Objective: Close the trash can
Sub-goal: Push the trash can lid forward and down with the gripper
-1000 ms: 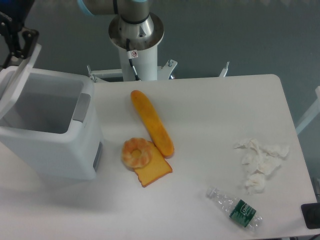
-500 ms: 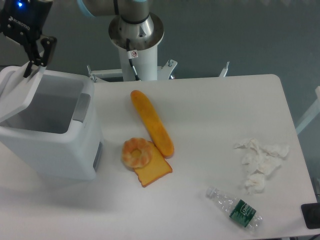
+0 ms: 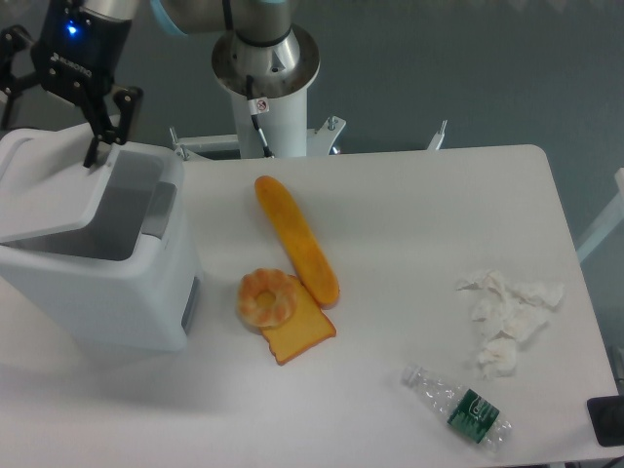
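Gripper fingers were spread apart with nothing clamped, one fingertip set against the lid just below, seemingly so it could be pushed down over the half-covered trash can beneath.

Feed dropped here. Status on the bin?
Claw open, pressing on lid. Trash can partly open, lid tilted. Nothing blocking.

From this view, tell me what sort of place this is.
Likely a robot lab test bench: an arm's base bolted behind a plain white table, with staged props, a trash can, fake bread and a bottle.
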Robot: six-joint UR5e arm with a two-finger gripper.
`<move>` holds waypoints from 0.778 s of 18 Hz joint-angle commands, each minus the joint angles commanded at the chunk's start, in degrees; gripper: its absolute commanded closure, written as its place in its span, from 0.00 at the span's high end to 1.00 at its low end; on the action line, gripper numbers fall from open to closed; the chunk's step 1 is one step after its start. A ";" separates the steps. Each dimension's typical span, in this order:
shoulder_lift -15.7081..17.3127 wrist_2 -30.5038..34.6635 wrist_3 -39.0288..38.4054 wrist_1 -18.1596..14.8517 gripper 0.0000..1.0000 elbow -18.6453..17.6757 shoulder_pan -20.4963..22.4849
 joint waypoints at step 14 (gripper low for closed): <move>-2.73 -0.18 3.34 0.09 1.00 -0.88 0.26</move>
